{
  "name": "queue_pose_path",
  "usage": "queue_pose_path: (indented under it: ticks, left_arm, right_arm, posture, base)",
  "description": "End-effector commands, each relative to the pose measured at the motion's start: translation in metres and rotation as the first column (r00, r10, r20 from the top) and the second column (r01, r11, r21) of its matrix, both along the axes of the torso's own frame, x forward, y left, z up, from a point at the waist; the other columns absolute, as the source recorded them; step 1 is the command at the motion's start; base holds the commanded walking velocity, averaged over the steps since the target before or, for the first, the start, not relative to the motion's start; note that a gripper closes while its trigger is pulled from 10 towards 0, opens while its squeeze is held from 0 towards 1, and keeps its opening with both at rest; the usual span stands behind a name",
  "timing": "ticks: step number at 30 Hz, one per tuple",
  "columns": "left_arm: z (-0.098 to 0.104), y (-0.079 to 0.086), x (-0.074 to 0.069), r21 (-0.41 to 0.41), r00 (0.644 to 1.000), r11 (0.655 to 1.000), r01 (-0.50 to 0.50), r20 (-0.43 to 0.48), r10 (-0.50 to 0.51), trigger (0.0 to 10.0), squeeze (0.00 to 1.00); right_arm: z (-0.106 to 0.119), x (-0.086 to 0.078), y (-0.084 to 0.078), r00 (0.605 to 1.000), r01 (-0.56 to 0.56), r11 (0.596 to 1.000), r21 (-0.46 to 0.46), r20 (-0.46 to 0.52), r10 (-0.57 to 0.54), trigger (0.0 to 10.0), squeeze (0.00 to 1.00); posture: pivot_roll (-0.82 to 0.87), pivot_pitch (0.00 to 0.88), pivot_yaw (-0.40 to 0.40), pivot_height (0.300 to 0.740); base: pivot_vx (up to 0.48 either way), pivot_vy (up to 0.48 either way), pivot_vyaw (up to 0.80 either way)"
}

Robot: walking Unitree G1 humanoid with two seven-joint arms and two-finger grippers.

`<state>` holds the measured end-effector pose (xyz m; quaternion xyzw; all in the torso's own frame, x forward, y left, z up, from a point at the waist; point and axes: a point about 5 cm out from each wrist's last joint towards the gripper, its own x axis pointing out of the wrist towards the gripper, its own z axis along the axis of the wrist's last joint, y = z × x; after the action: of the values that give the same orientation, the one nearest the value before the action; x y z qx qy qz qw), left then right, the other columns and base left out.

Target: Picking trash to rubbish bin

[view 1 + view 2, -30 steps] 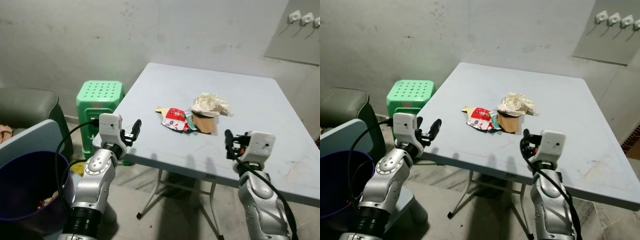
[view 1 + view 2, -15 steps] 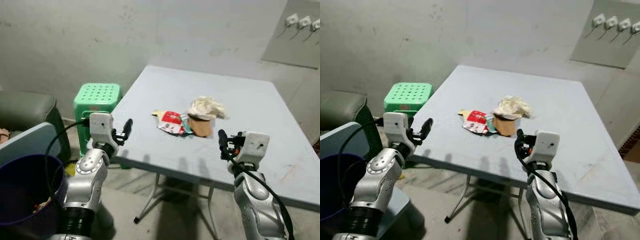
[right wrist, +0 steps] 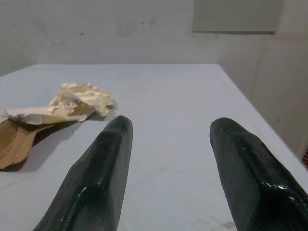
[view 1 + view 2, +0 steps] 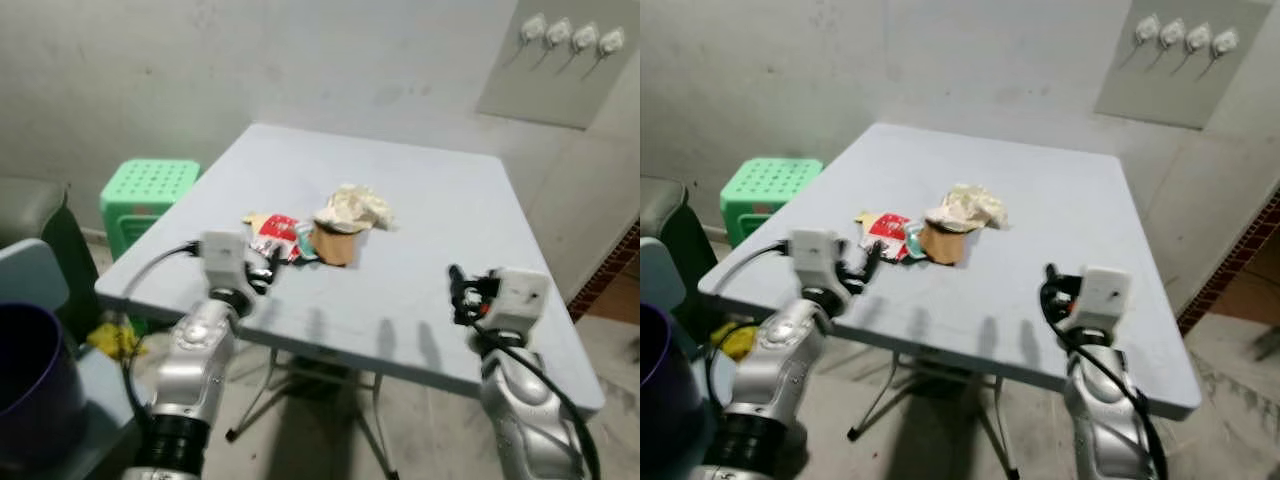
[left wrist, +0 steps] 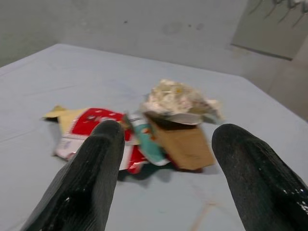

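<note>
Left wrist view: left gripper (image 5: 166,185) fingers apart, aimed at trash pile (image 5: 139,130) on table (image 4: 440,230), near its edge. Right gripper (image 3: 168,168) likewise spread, empty. Approach step; next, close in and pinch.

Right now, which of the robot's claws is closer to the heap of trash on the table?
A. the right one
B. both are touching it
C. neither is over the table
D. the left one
D: the left gripper hovers open just short of the trash; the right gripper hangs farther off.
</note>
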<state>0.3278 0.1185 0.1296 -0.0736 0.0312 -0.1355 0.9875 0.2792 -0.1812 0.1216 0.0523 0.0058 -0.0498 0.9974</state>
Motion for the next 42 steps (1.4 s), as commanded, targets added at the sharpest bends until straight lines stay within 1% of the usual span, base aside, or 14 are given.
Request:
queue_pose_path:
  ticks: [1,3,4,7,8,9,12,15,16,20,27,32,42]
  left_arm:
    - [0.003,0.008,0.001,0.005,1.0,1.0,-0.022,-0.006,0.022,10.0,0.0]
    - [0.004,0.007,0.001,0.0,1.0,1.0,-0.013,0.001,0.013,10.0,0.0]
    - [0.005,0.007,0.001,0.023,1.0,1.0,-0.021,0.009,0.021,10.0,0.0]
    - [0.004,0.008,0.001,0.04,0.999,0.998,-0.038,0.001,0.038,10.0,0.0]
    - [0.004,0.008,0.001,0.037,0.999,0.999,-0.033,-0.001,0.033,10.0,0.0]
    - [0.005,0.008,0.002,0.033,1.0,0.999,-0.023,0.001,0.023,10.0,0.0]
    - [0.007,0.009,0.002,0.032,1.0,0.999,-0.025,0.004,0.025,10.0,0.0]
    - [0.008,0.01,0.003,0.026,1.0,0.999,-0.026,0.006,0.026,10.0,0.0]
    - [0.01,0.011,0.004,0.004,1.0,1.0,-0.026,0.01,0.026,10.0,0.0]
    - [0.012,0.013,0.004,-0.013,0.999,0.999,-0.033,0.021,0.033,10.0,0.0]
    - [0.012,0.014,0.004,-0.016,0.999,0.999,-0.038,0.025,0.039,10.0,0.0]
    - [0.014,0.014,0.004,-0.021,0.999,0.999,-0.04,0.034,0.041,10.0,0.0]
    - [0.015,0.014,0.004,-0.027,0.998,0.999,-0.041,0.037,0.042,10.0,0.0]
  right_arm:
    - [0.003,0.001,0.006,1.0,-0.027,0.999,0.035,-0.006,0.027,10.0,0.0]
    - [0.003,0.001,0.005,1.0,-0.025,0.999,0.032,-0.003,0.025,10.0,0.0]
    - [0.003,0.0,0.005,1.0,-0.031,0.999,0.034,-0.005,0.031,10.0,0.0]
    - [0.003,0.0,0.005,0.999,-0.036,0.999,0.038,-0.008,0.036,10.0,0.0]
    - [0.003,0.0,0.005,0.999,-0.042,0.999,0.02,-0.002,0.042,10.0,0.0]
    - [0.004,-0.002,0.005,0.997,-0.072,0.997,0.001,0.012,0.072,10.0,0.0]
    - [0.004,-0.003,0.004,0.996,-0.088,0.996,-0.018,0.013,0.088,10.0,0.0]
    - [0.004,-0.005,0.003,0.994,-0.106,0.994,-0.01,0.018,0.106,10.0,0.0]
    - [0.006,-0.005,0.002,0.993,-0.114,0.993,-0.025,0.025,0.115,10.0,0.0]
    - [0.006,-0.006,0.001,0.993,-0.116,0.993,-0.03,0.026,0.117,10.0,0.0]
    - [0.006,-0.007,0.003,0.99,-0.14,0.99,-0.035,0.032,0.141,10.0,0.0]
    - [0.007,-0.007,0.006,0.982,-0.18,0.983,-0.04,0.046,0.182,10.0,0.0]
    - [0.009,-0.007,0.006,0.973,-0.222,0.974,-0.051,0.056,0.224,10.0,0.0]
  posture:
    - [-0.03,0.0,-0.06,0.74]
    - [-0.04,0.0,-0.058,0.74]
    - [-0.04,0.0,-0.056,0.74]
    - [-0.04,0.0,-0.055,0.74]
    - [-0.04,0.0,-0.055,0.74]
    - [-0.04,0.0,-0.053,0.74]
    - [-0.04,0.0,-0.052,0.74]
    - [-0.04,0.0,-0.051,0.74]
    - [-0.04,0.0,-0.051,0.74]
    - [-0.04,0.0,-0.052,0.74]
    - [-0.04,0.0,-0.056,0.74]
    - [-0.03,0.0,-0.061,0.74]
    - [-0.03,0.0,-0.067,0.74]
  base:
    - [0.0,0.0,0.0]
    - [0.0,0.0,0.0]
    - [0.0,0.0,0.0]
    - [0.0,0.0,0.0]
    - [0.0,0.0,0.0]
    - [0.0,0.0,0.0]
    - [0.0,0.0,0.0]
    - [0.0,0.0,0.0]
    - [0.0,0.0,0.0]
    - [0.0,0.0,0.0]
    - [0.291,0.0,0.0]
    - [0.395,0.0,0.0]
    - [0.41,0.0,0.0]
